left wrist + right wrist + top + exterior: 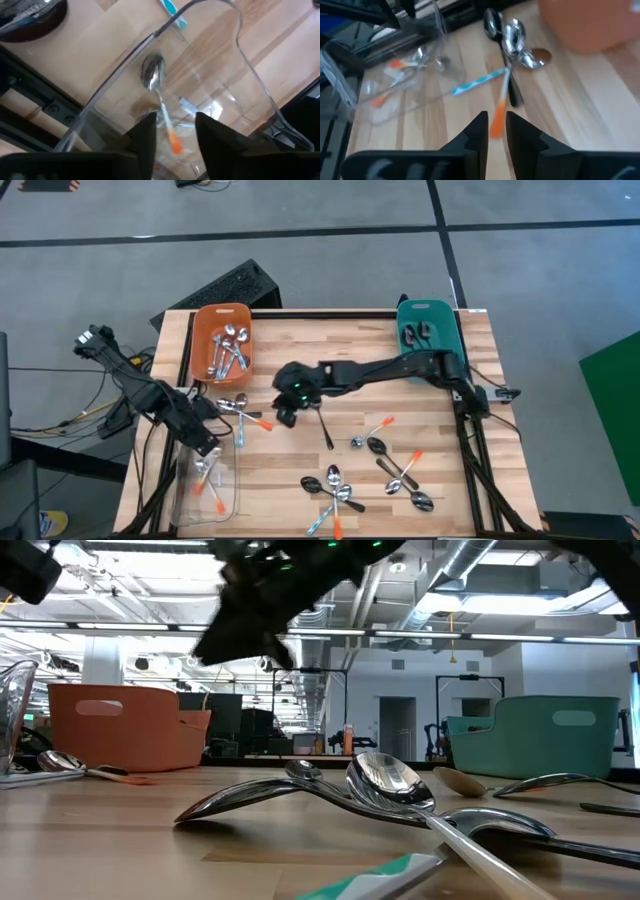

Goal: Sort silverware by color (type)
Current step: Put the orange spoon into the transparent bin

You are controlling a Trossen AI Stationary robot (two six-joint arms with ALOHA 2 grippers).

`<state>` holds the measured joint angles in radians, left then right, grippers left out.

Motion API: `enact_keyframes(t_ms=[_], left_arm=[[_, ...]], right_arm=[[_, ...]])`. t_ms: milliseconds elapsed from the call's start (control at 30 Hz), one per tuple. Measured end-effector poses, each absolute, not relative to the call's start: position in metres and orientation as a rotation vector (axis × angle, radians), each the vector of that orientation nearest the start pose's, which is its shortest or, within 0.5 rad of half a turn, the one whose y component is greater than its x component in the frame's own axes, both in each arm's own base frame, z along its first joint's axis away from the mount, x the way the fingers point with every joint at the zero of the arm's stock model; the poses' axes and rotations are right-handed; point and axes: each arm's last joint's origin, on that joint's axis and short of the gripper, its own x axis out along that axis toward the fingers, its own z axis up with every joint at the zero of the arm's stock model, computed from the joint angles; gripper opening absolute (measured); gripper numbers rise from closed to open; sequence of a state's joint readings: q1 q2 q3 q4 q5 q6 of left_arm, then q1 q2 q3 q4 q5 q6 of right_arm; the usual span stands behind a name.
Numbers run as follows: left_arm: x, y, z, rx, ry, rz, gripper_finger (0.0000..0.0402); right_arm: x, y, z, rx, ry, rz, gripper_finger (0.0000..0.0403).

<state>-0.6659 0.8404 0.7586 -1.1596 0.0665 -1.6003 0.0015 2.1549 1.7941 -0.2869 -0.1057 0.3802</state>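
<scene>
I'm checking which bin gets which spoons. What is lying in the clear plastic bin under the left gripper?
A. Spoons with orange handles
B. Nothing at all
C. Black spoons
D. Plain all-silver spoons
A: the left wrist view shows an orange-handled spoon lying inside the clear bin just ahead of the left gripper, and the high view also shows orange handles in that bin.

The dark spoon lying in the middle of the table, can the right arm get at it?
Probably yes. The right tool hovers just beside the dark spoon, which lies alone on bare wood with nothing over it.
</scene>
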Motion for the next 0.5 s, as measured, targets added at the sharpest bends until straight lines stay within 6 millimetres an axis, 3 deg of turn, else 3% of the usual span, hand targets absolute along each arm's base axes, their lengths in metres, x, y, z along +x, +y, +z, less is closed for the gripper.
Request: enact_keyframes(t_ms=[167,333,500], left_arm=[[0.096,-0.077,0.257,-0.978,1.300,0.422,0.0168],[0.095,-0.073,0.278,-0.970,1.142,0.388,0.0170],[0.094,-0.069,0.292,-0.944,1.011,0.372,0.0163]], right_arm=[[0.524,0.013,0.218,0.371,0.667,0.002,0.0132],[0.548,0.019,0.196,0.332,0.679,-0.014,0.0190],[0.566,0.022,0.170,0.202,0.674,-0.049,0.0199]])
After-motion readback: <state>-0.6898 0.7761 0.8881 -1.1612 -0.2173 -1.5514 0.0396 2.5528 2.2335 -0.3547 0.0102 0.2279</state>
